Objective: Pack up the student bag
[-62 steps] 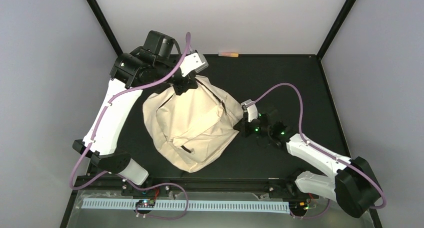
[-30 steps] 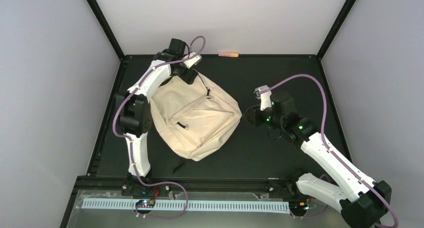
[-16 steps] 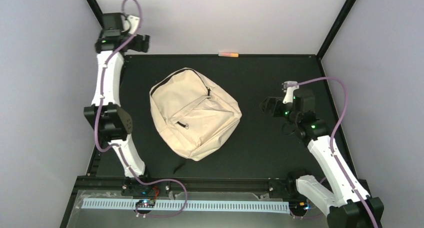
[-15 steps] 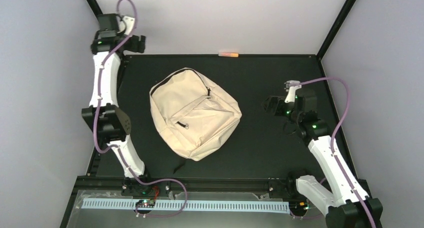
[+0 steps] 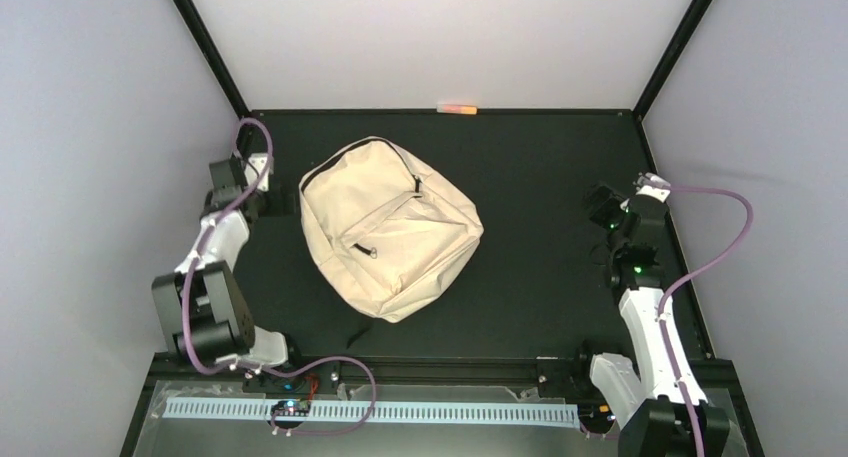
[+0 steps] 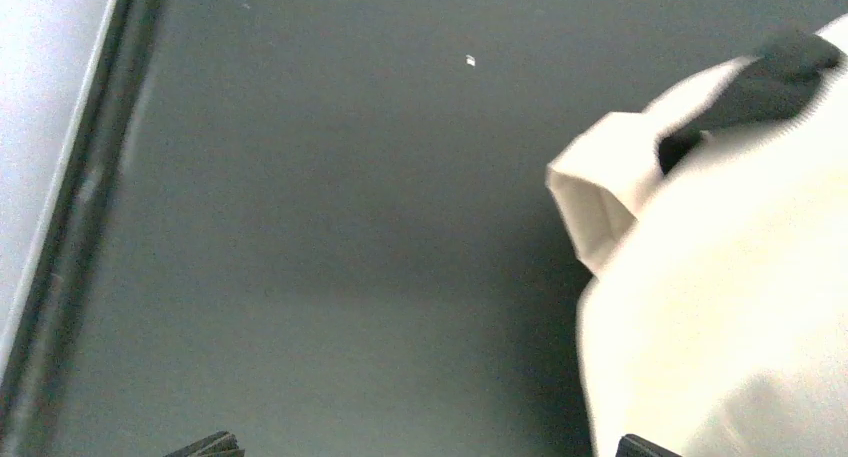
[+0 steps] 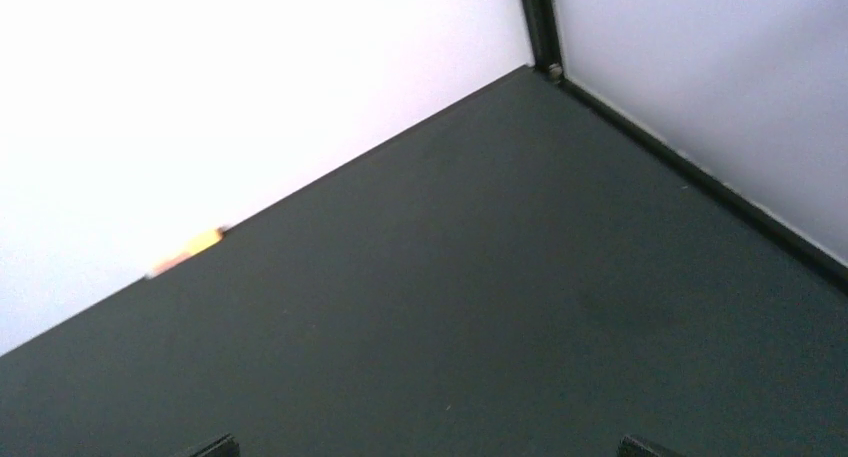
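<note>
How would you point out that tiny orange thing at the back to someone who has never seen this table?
Start with the black table and the big cream backpack lying on it. Look beyond the bag to the far edge, against the white wall: the small object lies there alone, the only pink-orange thing in view.

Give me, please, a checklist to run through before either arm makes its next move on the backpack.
1. Open, empty left gripper: ok, fingertips wide apart over the table beside the bag.
2. Open, empty right gripper: ok, facing the far right corner.
3. The cream backpack lying flat, touched by neither arm: ok.
4. Its main zipper open for packing: cannot tell.
5. Something to pack in view: cannot tell; only a small orange object at the far edge.
6. The black strap at the bag's near end, apart from both arms: ok.
</note>
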`<action>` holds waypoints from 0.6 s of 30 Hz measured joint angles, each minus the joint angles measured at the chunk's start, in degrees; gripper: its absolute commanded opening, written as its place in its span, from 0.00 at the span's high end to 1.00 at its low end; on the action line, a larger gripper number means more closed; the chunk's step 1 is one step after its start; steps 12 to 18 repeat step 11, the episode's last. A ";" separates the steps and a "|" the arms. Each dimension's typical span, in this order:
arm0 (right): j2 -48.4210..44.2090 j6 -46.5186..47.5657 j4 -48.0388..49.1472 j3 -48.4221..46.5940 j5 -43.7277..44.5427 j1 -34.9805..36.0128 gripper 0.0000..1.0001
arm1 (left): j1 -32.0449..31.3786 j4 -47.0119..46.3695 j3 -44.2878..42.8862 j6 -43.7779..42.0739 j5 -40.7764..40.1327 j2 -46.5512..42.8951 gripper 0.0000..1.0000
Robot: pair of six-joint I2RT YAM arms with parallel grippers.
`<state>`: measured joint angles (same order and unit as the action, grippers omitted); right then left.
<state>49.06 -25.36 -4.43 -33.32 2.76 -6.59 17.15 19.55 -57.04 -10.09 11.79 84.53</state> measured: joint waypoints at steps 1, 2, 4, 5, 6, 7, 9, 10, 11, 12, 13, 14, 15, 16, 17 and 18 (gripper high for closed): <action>0.00 -0.33 1.05 0.59 1.09 0.00 0.00 | 0.00 -3.98 4.68 0.90 1.03 -2.40 0.01; -0.02 -0.68 3.04 1.79 2.78 0.02 0.00 | -0.02 -8.13 9.14 1.75 2.08 -4.74 0.01; 0.02 -1.33 5.92 4.50 5.86 -0.02 0.00 | -0.28 -16.57 17.05 3.48 3.58 -8.66 0.01; 0.11 -1.66 6.80 5.92 7.32 -0.04 0.00 | -0.42 -20.04 20.24 4.42 4.15 -10.21 0.01; 0.24 -1.79 7.45 7.13 8.50 -0.04 0.00 | -0.59 -23.26 22.80 5.33 4.59 -11.23 0.01; 0.42 -1.88 7.98 8.31 9.73 -0.04 0.00 | -0.79 -25.40 24.28 6.03 4.76 -11.74 0.01; 0.61 -2.16 9.14 10.38 11.91 -0.04 0.00 | -1.53 -30.32 26.36 7.28 4.92 -11.91 0.01; 0.61 -2.36 10.05 11.43 13.03 -0.04 0.00 | -2.08 -32.37 27.10 7.58 4.94 -11.91 0.01; 0.61 -2.51 10.73 12.11 13.81 -0.04 0.00 | -2.67 -34.32 27.78 7.76 4.92 -11.91 0.01; 0.61 -2.51 10.73 12.11 13.81 -0.04 0.00 | -2.67 -34.32 27.78 7.76 4.92 -11.91 0.01; 0.61 -2.51 10.73 12.11 13.81 -0.04 0.00 | -2.67 -34.32 27.78 7.76 4.92 -11.91 0.01; 0.61 -2.51 10.73 12.11 13.81 -0.04 0.00 | -2.67 -34.32 27.78 7.76 4.92 -11.91 0.01; 0.61 -2.51 10.73 12.11 13.81 -0.04 0.00 | -2.67 -34.32 27.78 7.76 4.92 -11.91 0.01; 0.61 -2.51 10.73 12.11 13.81 -0.04 0.00 | -2.67 -34.32 27.78 7.76 4.92 -11.91 0.01; 0.61 -2.51 10.73 12.11 13.81 -0.04 0.00 | -2.67 -34.32 27.78 7.76 4.92 -11.91 0.01; 0.61 -2.51 10.73 12.11 13.81 -0.04 0.00 | -2.67 -34.32 27.78 7.76 4.92 -11.91 0.01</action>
